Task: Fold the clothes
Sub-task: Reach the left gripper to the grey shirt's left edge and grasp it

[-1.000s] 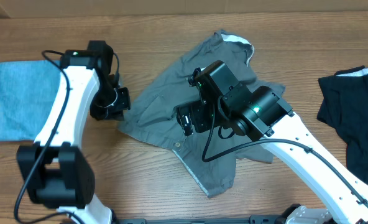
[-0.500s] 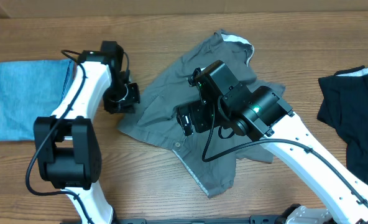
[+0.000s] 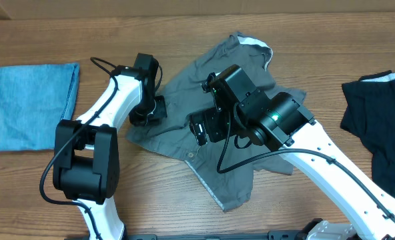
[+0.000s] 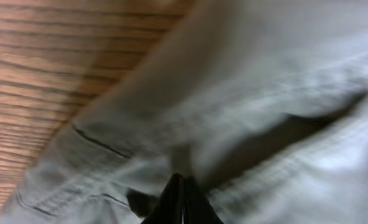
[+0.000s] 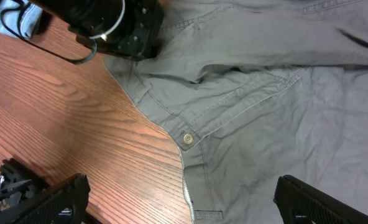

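The grey clothes (image 3: pixel 241 170) lie crumpled mid-desk, one corner reaching toward the near edge. The right fingers (image 3: pixel 201 129) hover over the middle of the clothes, spread wide and gripping nothing. Slightly farther and leftward, the left fingers (image 4: pixel 181 190) are pressed together at the cloth's left border. A denim piece (image 3: pixel 31 100) lies by the left edge.

The crumpled black garment (image 3: pixel 374 120) runs off the right edge; the thin grey cloth (image 4: pixel 265 93) is blurred in the left wrist view.
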